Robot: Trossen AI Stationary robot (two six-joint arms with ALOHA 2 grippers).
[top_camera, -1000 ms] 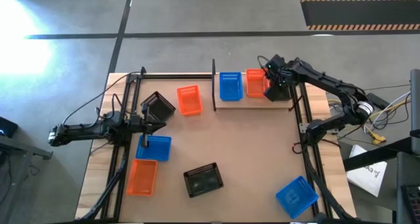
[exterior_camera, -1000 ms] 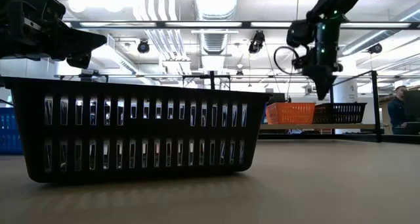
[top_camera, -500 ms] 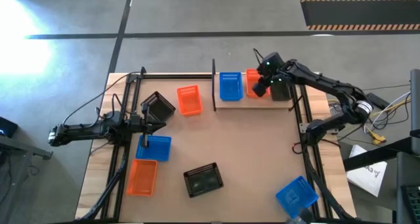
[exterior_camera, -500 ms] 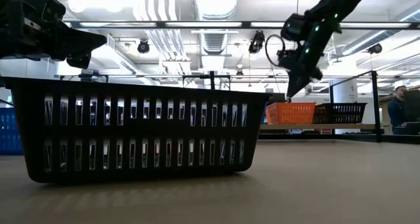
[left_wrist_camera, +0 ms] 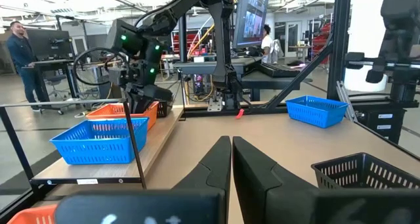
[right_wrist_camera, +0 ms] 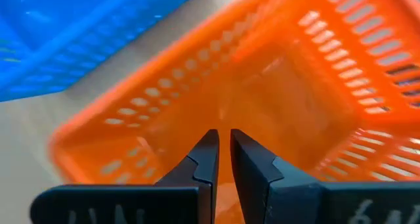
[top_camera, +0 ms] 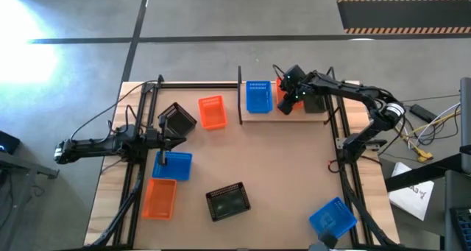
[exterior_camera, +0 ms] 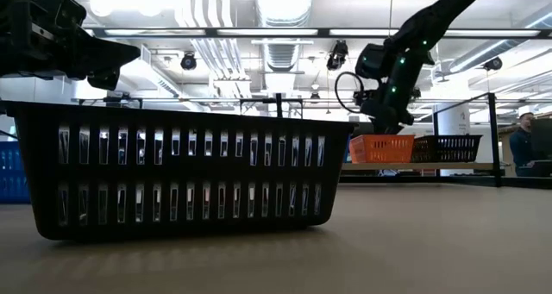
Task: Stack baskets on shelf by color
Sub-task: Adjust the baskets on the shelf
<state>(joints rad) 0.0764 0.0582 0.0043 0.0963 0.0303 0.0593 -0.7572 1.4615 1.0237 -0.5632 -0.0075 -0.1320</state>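
Evidently the small orange rectangular plastic mesh-sided basket on the light wooden shelf plank is light and thin-walled, stiff enough to lift by one wall yet likely to flex and slip; judged best taken by pinching a long rim wall near its middle, not the floor. It sits mid-shelf at the table's far edge, between a blue mesh basket and a black one, close beside both. Right gripper hovers above its open top, fingers nearly together with only a narrow gap, holding nothing. Left gripper waits near the table's left edge, closed and empty, beside a black basket and a blue one. Loose on the brown wooden tabletop: two orange, one more black, one more blue at the near right corner. Surface looks flat and smooth, so baskets may slide if nudged. Room beyond: open lab, concrete floor, desks, a person standing by monitors.
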